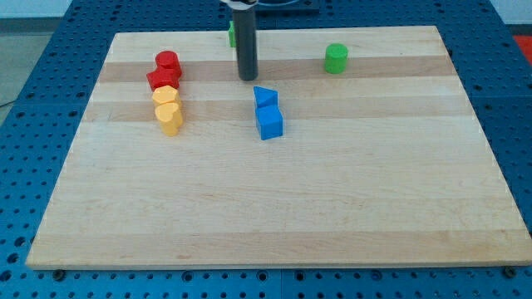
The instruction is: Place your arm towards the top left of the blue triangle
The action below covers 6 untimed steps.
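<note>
The blue triangle (264, 96) lies near the middle of the wooden board's upper half, touching a blue cube (270, 122) just below it. My tip (248, 78) rests on the board just up and to the left of the blue triangle, a small gap away. The dark rod rises from there toward the view's top.
A red cylinder (168, 61) and a red block (163, 79) sit at the upper left, with two yellow blocks (165, 94) (169, 115) below them. A green cylinder (336, 58) stands at the upper right. A green block (232, 32) shows partly behind the rod.
</note>
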Tool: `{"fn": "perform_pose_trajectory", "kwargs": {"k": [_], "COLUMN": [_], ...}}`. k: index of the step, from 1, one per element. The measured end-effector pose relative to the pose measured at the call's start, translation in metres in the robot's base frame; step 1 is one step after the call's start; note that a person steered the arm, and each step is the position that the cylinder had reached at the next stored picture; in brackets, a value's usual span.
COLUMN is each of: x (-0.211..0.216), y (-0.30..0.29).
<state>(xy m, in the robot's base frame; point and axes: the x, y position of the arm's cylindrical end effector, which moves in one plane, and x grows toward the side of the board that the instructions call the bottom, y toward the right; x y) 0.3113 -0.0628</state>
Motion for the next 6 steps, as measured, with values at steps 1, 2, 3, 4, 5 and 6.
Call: {"fn": "perform_pose_trajectory", "kwargs": {"k": [1,2,3,4,5,6], "x": [0.017,0.028,0.035,0.037,0.036,0.036], "y": [-0.019,-0.017,-0.006,0.001,0.002,0.006]}}
